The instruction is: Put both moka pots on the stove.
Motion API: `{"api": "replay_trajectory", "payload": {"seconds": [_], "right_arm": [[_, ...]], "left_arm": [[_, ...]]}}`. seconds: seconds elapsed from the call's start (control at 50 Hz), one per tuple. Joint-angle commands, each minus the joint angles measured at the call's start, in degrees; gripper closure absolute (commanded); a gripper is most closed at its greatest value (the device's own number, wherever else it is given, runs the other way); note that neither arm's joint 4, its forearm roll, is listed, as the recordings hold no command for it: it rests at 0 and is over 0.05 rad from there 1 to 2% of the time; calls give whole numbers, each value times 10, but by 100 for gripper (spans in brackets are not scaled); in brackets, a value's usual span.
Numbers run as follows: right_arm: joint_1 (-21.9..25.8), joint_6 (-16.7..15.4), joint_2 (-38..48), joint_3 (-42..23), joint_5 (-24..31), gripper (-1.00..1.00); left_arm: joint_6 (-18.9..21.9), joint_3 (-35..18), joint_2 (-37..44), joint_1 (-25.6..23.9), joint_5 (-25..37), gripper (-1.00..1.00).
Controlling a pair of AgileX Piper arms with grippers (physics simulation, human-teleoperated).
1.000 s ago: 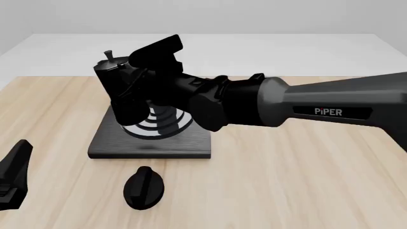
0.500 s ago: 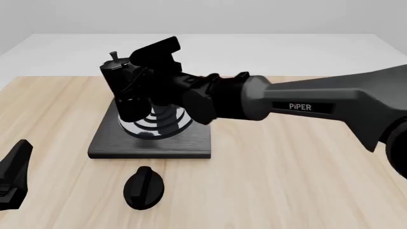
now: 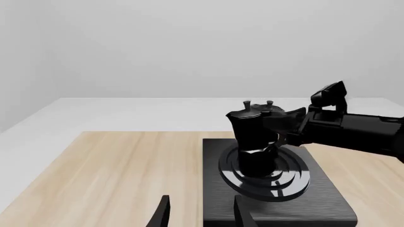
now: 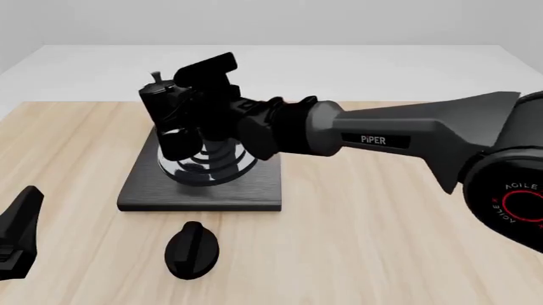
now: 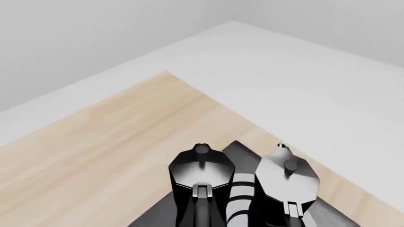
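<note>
Two moka pots seen over stove point(image 4: 203, 190) burner: first moka pot point(image 5: 202, 172) and second moka pot point(image 5: 287, 182) side by side, just apart, both upright. Right hand point(image 4: 182, 117) positioned at pots above stove, pots directly in front of it and partly hidden by it in front view; grip state cannot be told. Left hand point(image 4: 19, 235) parked low on table point(image 4: 382, 254) well left of stove, fingers parted, nothing held. Black oval knob point(image 4: 191, 250) lying on table just in front of stove.
</note>
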State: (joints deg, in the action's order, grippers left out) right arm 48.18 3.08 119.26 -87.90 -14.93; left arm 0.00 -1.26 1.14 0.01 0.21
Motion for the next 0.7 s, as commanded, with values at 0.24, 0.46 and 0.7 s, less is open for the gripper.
{"api": "replay_trajectory", "payload": {"seconds": [0.24,0.46,0.7], "right_arm": [[-7,14,17,-38,1,100],[-9,15,18,-33,-2,100],[-9,17,19,-27,-4,100]], "left_arm": [[0,0,0,0,0,-100],[0,0,0,0,0,-100],[0,0,0,0,0,-100]]}}
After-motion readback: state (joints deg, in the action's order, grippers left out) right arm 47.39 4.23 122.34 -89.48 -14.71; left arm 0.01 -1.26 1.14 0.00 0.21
